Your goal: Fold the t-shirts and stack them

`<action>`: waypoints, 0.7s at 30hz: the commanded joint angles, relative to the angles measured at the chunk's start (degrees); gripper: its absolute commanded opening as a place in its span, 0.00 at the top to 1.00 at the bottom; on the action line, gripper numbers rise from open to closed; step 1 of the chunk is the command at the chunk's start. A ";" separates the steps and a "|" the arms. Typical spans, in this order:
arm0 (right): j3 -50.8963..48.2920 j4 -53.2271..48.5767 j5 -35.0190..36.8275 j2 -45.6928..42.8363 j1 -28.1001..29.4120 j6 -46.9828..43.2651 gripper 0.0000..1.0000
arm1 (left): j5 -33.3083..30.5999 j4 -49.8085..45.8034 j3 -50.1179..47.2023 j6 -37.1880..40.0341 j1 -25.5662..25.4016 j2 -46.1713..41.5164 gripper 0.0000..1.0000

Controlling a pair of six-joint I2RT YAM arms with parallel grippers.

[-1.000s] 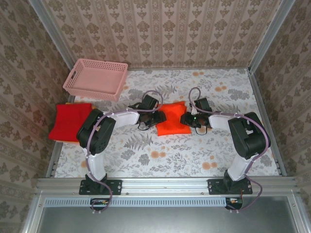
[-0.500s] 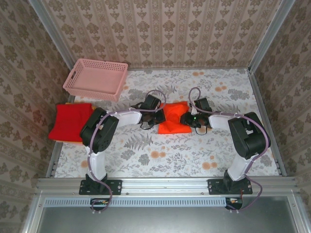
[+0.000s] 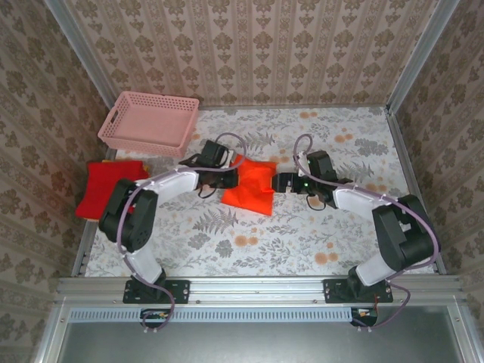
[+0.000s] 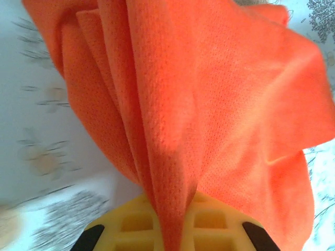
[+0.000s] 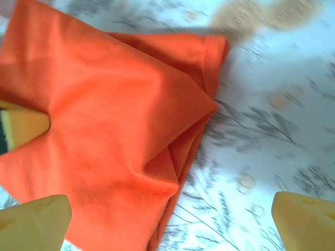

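Observation:
The bright orange t-shirt [image 3: 249, 187] lies folded and bunched in the middle of the table. My left gripper [image 3: 229, 171] is shut on its left edge; the left wrist view has cloth [image 4: 220, 104] pinched between the yellow fingers [image 4: 131, 225]. My right gripper [image 3: 283, 183] stands open just right of the shirt, apart from it. In the right wrist view the orange shirt [image 5: 110, 130] spreads ahead between the wide-set fingertips [image 5: 31, 222], with a yellow finger of the left gripper [image 5: 23, 128] at its far side. The deeper red t-shirt [image 3: 110, 189] lies folded at the table's left edge.
A pink lattice basket [image 3: 150, 123] stands at the back left, just behind the left arm. Patterned walls close in the table [image 3: 340, 227] on three sides. Floral tabletop shows right of and in front of the orange shirt.
The left gripper shut on the orange shirt's left edge and pulled it a little left and away. The right gripper opened, let go of the shirt and rose.

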 commanded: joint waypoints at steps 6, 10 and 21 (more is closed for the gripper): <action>3.79 4.15 -5.43 -3.03 8.47 -12.58 0.00 | -10.84 -21.41 1.54 21.24 8.41 -6.59 1.00; 7.79 3.47 -7.68 -2.84 12.86 -14.82 0.00 | -13.78 -29.15 3.14 26.57 14.37 -8.21 1.00; 16.72 -0.28 -10.43 -0.99 20.62 -20.39 0.00 | -17.99 -38.66 5.48 43.35 32.20 -16.32 1.00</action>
